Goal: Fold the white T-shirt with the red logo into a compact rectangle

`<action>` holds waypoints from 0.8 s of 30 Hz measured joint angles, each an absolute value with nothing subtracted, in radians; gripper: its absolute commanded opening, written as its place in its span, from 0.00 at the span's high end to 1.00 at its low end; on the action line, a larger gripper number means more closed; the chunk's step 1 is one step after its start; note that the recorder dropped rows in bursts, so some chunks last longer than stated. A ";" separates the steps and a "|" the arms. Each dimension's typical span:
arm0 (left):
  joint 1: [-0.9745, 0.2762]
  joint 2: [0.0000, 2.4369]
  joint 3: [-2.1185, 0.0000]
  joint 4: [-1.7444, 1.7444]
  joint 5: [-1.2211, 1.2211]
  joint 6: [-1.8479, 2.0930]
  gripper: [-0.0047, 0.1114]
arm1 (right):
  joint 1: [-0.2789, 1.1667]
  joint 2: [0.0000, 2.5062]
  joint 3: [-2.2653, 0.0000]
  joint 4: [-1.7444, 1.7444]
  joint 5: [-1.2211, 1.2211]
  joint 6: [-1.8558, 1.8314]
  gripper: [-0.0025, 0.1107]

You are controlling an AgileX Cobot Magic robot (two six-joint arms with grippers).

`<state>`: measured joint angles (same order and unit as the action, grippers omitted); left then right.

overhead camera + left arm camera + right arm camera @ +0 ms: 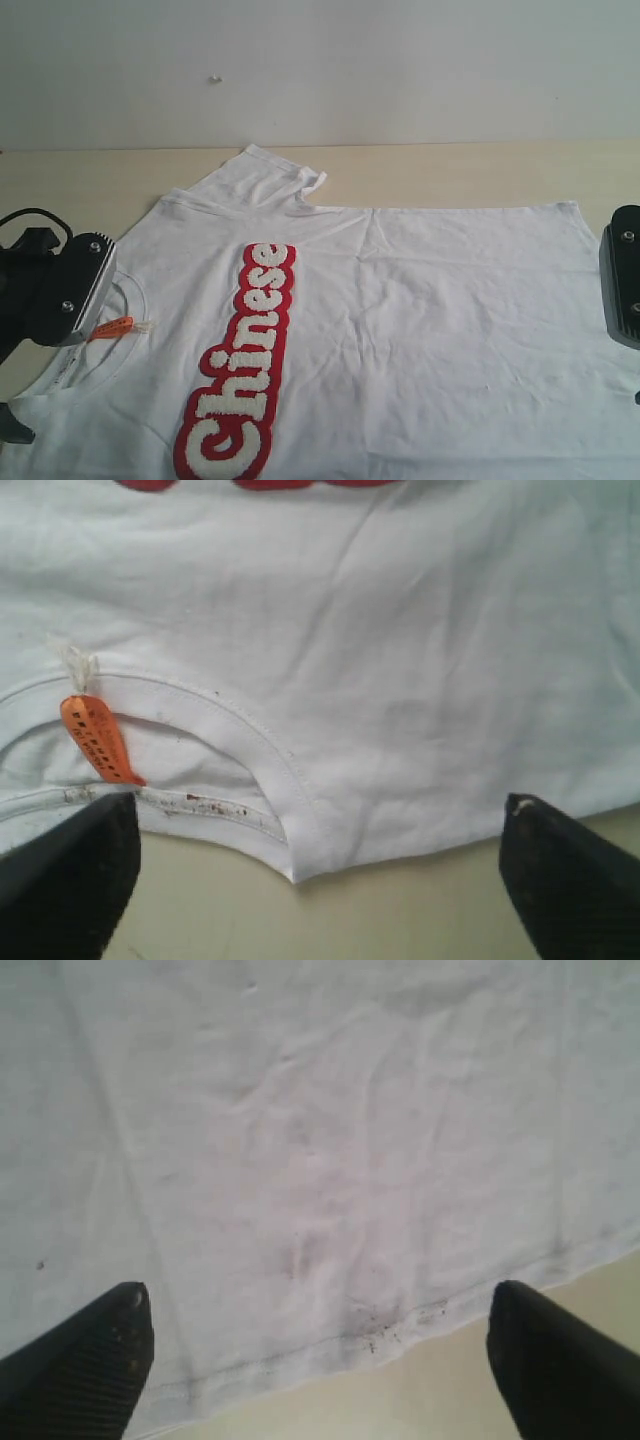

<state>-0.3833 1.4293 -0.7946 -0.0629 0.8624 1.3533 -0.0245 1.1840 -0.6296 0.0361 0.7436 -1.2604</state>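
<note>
The white T-shirt (420, 300) lies flat on the table, collar to the left and hem to the right. The red logo (245, 370) runs along its chest; a strip of the logo (280, 483) also shows in the left wrist view. My left gripper (75, 290) hovers over the neck opening beside the orange tag (113, 327). It stands open (320, 815), holding nothing, its fingers on either side of the collar's edge (290, 780). My right gripper (622, 275) is at the hem (330, 1345), open (320, 1295), with its fingers spread over the cloth's edge.
The far sleeve (275, 170) is turned up on the shirt's far side. Bare beige table (450, 170) lies behind the shirt, with a pale wall (400, 70) beyond it. The shirt's near part runs out of the exterior view.
</note>
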 measured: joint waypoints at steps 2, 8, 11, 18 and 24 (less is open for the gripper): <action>-0.383 1.429 -0.795 -0.063 0.862 1.353 0.14 | -0.024 1.184 -0.630 0.041 0.744 -1.260 0.21; -0.383 1.429 -0.795 -0.083 0.858 1.353 0.14 | -0.024 1.184 -0.630 0.140 0.744 -1.257 0.21; -0.383 1.429 -0.795 -0.093 0.844 1.373 0.14 | -0.024 1.184 -0.630 0.143 0.744 -1.264 0.21; -0.381 1.442 -0.797 -0.135 0.827 1.541 0.15 | -0.024 1.220 -0.630 0.115 0.757 -1.328 0.21; -0.317 1.535 -0.880 -0.159 0.839 1.594 0.15 | -0.024 1.307 -0.649 0.054 0.761 -1.381 0.21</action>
